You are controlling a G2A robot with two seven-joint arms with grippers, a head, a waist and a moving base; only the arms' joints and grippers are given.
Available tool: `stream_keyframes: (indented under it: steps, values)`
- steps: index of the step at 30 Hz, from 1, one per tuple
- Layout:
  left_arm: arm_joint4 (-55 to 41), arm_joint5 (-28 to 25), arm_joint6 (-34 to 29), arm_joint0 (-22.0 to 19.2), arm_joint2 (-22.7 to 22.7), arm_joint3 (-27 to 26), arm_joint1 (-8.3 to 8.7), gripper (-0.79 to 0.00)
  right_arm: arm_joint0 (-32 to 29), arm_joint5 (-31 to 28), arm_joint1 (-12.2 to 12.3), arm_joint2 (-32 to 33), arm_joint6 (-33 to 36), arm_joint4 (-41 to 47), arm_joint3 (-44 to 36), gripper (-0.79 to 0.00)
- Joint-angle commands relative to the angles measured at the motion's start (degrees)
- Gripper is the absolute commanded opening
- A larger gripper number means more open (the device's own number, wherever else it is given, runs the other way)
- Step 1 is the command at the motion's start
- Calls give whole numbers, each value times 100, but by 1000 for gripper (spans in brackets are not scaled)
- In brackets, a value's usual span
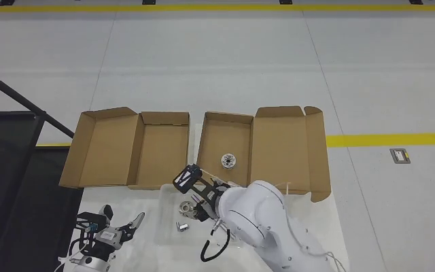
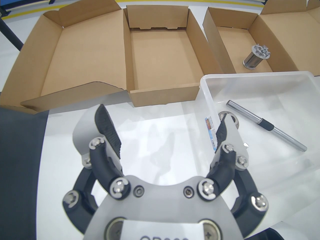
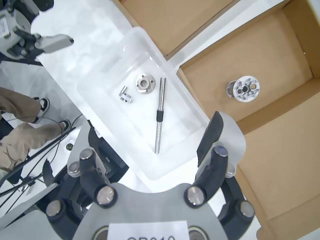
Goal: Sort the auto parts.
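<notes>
Presently, items run from the robot's left across to its right.

1. left pincer point(image 2: 163, 113): jaws spread wide with nothing between them, well above the white tabletop point(image 2: 155, 131), near the tray's left side.

2. left open brown cardboard box point(image 1: 163, 153): flaps folded out; no part sorted into it yet.

3. clear plastic tray point(image 3: 140, 33): on the tabletop in front of the two boxes. It holds three unsorted pieces:
   - small angular metal bracket point(image 3: 125, 96)
   - round metal hub with a centre bore point(image 3: 145, 83), just beside the bracket
   - slim metal rod with a black band point(image 3: 160, 116), just beside the hub

4. right pincer point(image 3: 155, 126): hovers above the tray, jaws wide apart, gripping nothing.

5. right open brown cardboard box point(image 1: 216, 139): holds one cylindrical metal part with a perforated disc top point(image 1: 228, 160), standing upright near the middle of its floor.

Progress, as judged: one part is placed and three are left in the tray, so the sorting looks early. The next pick probably comes from the tray, and the right pincer is best placed for it.

View notes:
- The right wrist view sets out all three tray pieces from above, with the left pincer beyond the tray.
- The left wrist view gives the boxed part point(image 2: 256, 58) from the side, its dark barrel beneath the disc. It also gives the rod point(image 2: 265, 124) at full length, while the hub sits half hidden behind one finger point(image 2: 221, 131).
- The top view gives the two boxes side by side.
</notes>
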Motion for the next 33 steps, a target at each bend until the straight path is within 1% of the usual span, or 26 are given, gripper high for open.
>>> stream_keyframes:
  steps: [1, 6, 8, 10, 12, 15, 18, 23, 26, 33]
  values:
    - [0, 0, 0, 0, 0, 0, 0, 0, 7, 12, -1, 2, -20, -2, 7, 0]
    - [0, 0, 0, 0, 0, 0, 0, 0, 7, 12, -1, 2, -20, -2, 7, 0]
    - [0, 0, 0, 0, 0, 0, 0, 0, -66, 13, 2, 9, -124, 39, 170, 0]
    - [0, 0, 0, 0, 0, 0, 0, 0, 60, -301, -27, -189, 22, 139, 585, 0]
    - [0, 0, 0, 0, 0, 0, 0, 0, 339, -719, -79, -452, 404, 310, 991, 0]
    - [0, 0, 0, 0, 0, 0, 0, 0, 697, -1089, -189, -837, 547, 469, 1528, 0]
    - [0, 0, 0, 0, 0, 0, 0, 0, 997, -1132, -303, -1077, 588, 612, 2110, 0]
    - [0, 0, 0, 0, 0, 0, 0, 0, 1236, -992, -455, -1297, 244, 711, 2830, 0]
    - [0, 0, 0, 0, 0, 0, 0, 0, 1300, -875, -524, -1407, 195, 709, 3024, 0]
    - [0, 0, 0, 0, 0, 0, 0, 0, 1300, -875, -524, -1407, 195, 709, 3024, 0]
